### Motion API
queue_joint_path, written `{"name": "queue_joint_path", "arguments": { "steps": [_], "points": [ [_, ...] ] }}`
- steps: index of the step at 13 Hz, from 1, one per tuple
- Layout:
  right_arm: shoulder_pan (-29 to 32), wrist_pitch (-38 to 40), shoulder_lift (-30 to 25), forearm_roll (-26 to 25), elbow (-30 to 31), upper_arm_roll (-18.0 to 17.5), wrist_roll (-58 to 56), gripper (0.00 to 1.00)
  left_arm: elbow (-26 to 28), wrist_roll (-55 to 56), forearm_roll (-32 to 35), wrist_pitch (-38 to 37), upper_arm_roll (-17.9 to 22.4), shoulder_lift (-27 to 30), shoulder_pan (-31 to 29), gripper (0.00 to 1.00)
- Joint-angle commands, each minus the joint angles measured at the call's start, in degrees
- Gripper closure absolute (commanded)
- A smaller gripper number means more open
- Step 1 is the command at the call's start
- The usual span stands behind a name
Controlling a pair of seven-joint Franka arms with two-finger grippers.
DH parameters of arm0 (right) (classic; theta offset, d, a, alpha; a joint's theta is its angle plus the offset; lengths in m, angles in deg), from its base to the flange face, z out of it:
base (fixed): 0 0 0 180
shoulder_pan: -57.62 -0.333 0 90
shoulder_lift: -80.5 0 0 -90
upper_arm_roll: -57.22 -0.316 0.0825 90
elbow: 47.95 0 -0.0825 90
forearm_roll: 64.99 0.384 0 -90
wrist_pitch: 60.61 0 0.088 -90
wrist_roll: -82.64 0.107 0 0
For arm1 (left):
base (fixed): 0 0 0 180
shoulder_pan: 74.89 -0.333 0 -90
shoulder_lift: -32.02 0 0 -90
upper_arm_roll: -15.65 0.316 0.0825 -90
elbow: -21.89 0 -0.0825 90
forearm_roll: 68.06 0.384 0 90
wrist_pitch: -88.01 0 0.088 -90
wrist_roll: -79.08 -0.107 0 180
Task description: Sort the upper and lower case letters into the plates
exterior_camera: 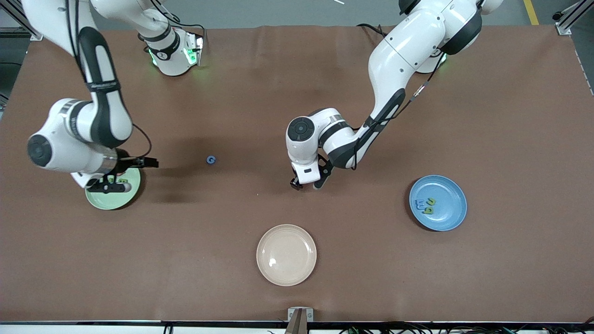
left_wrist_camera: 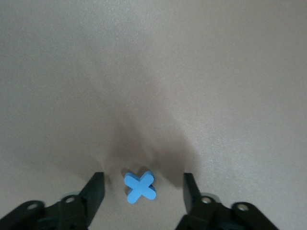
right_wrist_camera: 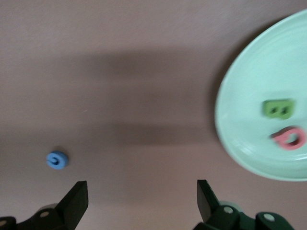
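Observation:
A small blue x-shaped letter [left_wrist_camera: 140, 187] lies on the brown table between the open fingers of my left gripper [left_wrist_camera: 144, 191], apart from both. In the front view that gripper [exterior_camera: 306, 184] is low over the table's middle and hides the letter. My right gripper [exterior_camera: 111, 186] is open and empty over the mint green plate [exterior_camera: 104, 202]. That plate [right_wrist_camera: 249, 139] holds a green B [right_wrist_camera: 278, 109] and a pink letter [right_wrist_camera: 289, 138]. A blue round letter [exterior_camera: 211, 160] lies on the table between the two grippers. The blue plate [exterior_camera: 448, 213] holds a blue letter [exterior_camera: 421, 204] and two green ones [exterior_camera: 430, 202].
A cream-beige plate [exterior_camera: 286, 254] with nothing in it sits nearer the front camera than the left gripper. The blue plate lies toward the left arm's end of the table, the mint green plate toward the right arm's end. Both arms' bases stand along the table's back edge.

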Motion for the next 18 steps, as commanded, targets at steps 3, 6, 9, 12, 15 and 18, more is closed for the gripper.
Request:
{"name": "queue_joint_path", "arguments": {
  "steps": [3, 6, 9, 12, 15, 18],
  "points": [
    [-11.69, -15.29, -5.73, -0.03, 12.52, 0.26, 14.53, 0.00, -1.17, -0.42, -0.78, 0.43, 0.30, -0.79, 0.09, 0.69],
    [-17.59, -21.01, -4.94, -0.03, 14.64, 0.08, 21.58, 0.00, -1.26, -5.14, -0.60, 0.25, 0.30, 0.44, -1.22, 0.99],
    [-21.21, -24.98, -2.14, 0.15, 15.35, 0.00, 25.29, 0.00, -0.91, -11.82, -0.52, -2.11, 0.04, 5.78, -5.78, 0.99],
    [-23.32, -28.93, 0.42, 0.68, 16.57, -0.18, 25.73, 0.01, -0.56, -25.07, -1.04, -7.56, -1.45, 10.89, -12.71, 0.99],
    [-23.33, -30.00, 2.18, 0.76, 16.93, -0.18, 25.82, 0.03, -0.12, -42.63, -1.13, -13.70, -5.40, 12.92, -22.55, 0.99],
    [-23.67, -30.17, 3.23, 3.13, 16.84, -0.88, 25.82, 0.15, 2.42, -61.00, -1.13, -16.71, -8.56, 13.63, -32.92, 0.99]
  ]
}}
